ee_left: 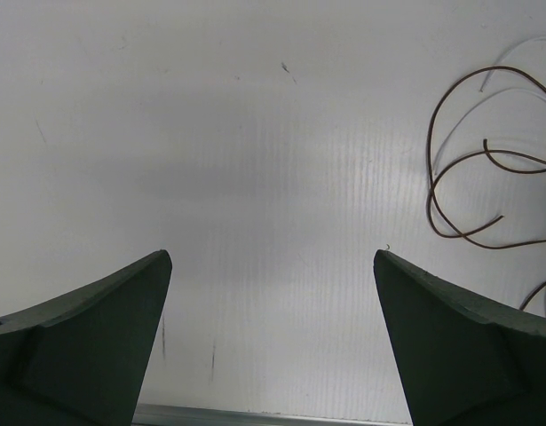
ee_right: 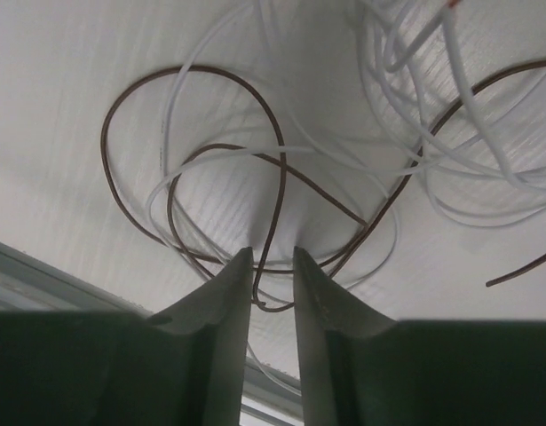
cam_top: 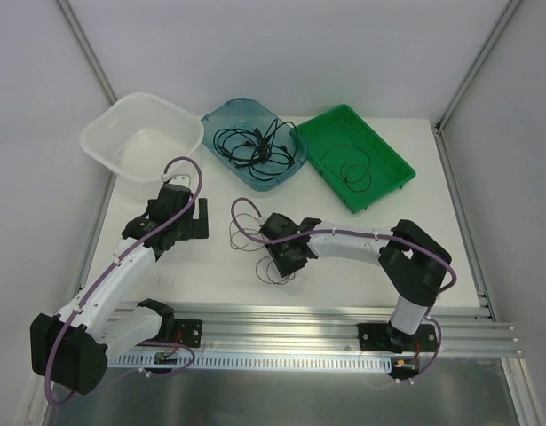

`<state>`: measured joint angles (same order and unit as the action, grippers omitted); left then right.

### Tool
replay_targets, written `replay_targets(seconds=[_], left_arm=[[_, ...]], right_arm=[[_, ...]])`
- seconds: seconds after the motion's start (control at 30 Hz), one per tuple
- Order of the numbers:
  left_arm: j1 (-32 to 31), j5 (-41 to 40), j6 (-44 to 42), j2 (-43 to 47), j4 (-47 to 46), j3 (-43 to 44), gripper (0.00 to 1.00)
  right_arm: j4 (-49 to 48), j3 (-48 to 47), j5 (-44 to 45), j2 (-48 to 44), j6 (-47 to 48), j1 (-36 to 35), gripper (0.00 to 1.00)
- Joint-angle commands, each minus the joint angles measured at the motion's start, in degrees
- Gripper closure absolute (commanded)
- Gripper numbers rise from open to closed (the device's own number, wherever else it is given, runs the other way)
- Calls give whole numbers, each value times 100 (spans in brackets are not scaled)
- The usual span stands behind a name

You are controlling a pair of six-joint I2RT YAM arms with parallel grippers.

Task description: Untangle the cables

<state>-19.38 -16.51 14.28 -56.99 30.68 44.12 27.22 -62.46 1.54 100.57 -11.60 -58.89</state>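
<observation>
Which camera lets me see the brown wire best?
The right wrist view: the brown wire fills the picture with its loops and passes between the fingertips of the right gripper. The top view shows only faint thin loops under that gripper. The left wrist view catches just a few curves at its right edge.

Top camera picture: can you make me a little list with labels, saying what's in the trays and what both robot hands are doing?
left gripper: wide open over bare table, holding nothing
right gripper: jaws narrow, thin brown wire between them
rounded blue plastic tray: tangled black cables
green rectangular plastic tray: one thin dark cable loop
white plastic basket: far left, beside blue tray
</observation>
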Motion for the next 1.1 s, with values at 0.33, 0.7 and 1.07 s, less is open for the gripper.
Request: replay_targets(seconds=[0.33, 0.7, 1.07], left_arm=[[83, 227, -75, -22, -71, -9, 1], [83, 263, -57, -93, -71, -9, 1], [83, 298, -49, -137, -71, -9, 1]], right_arm=[[2205, -2082, 1487, -1276, 893, -131, 99], [3237, -4704, 2167, -2313, 2187, -149, 99], [673, -3687, 1649, -3412, 2469, 281, 99]])
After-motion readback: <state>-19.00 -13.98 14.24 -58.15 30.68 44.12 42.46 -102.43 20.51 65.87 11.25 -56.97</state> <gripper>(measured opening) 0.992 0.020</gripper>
